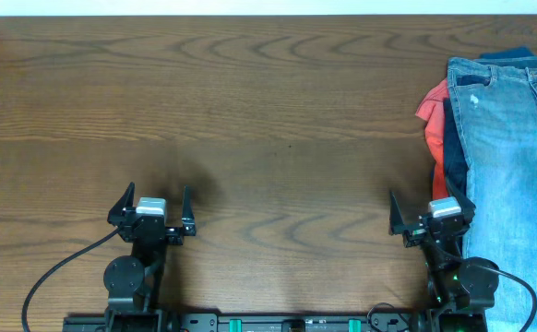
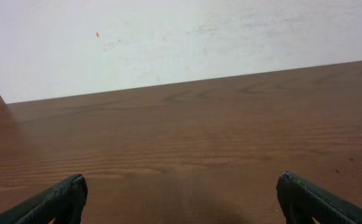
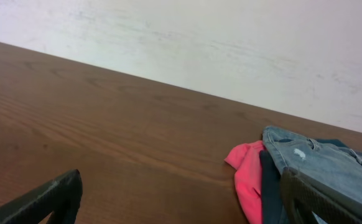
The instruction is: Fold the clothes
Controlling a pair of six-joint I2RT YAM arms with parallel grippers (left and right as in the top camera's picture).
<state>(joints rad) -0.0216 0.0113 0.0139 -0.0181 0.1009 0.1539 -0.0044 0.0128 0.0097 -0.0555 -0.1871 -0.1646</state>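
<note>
Light blue denim jeans (image 1: 513, 157) lie on top of a pile of clothes at the table's right edge, with a small rip near the waist. A coral-red garment (image 1: 433, 120) and a navy one (image 1: 453, 166) stick out from under their left side. The pile also shows in the right wrist view: the jeans (image 3: 321, 158), the coral-red garment (image 3: 250, 177). My right gripper (image 1: 428, 210) is open and empty, just left of the pile near the front edge. My left gripper (image 1: 155, 203) is open and empty over bare wood at the front left.
The dark wooden table (image 1: 268, 120) spans the whole view. A white wall (image 2: 168, 37) rises behind its far edge. The arm bases and cables (image 1: 56, 272) sit at the front edge.
</note>
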